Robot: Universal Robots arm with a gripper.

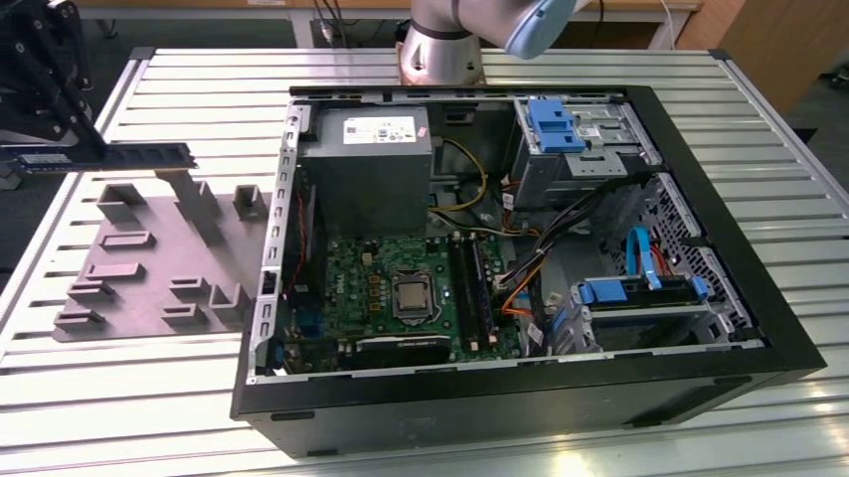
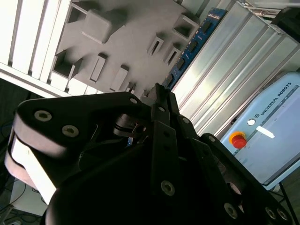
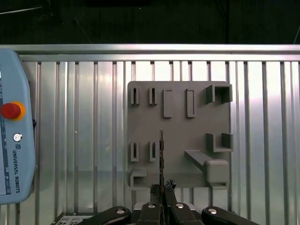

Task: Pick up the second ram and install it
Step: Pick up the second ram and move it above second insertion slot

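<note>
"Jaws shut on anything?"
"Clamped on the second ram (image 1: pixel 133 156), held level by its middle."
"Whereabouts?"
"Over the grey tray (image 1: pixel 146 229), at the exterior view's left of the worktop (image 1: pixel 133 383). Open computer case (image 1: pixel 531 402) sits beside the tray, well apart from the second ram."

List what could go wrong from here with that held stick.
1. The gripper holds the second ram near its middle, with both ends sticking out, so it may tilt or slip.
2. Loose cables lie close beside the black slot rails; the stick could snag there.
3. The case wall stands between it and the board: a possible knock.
</note>
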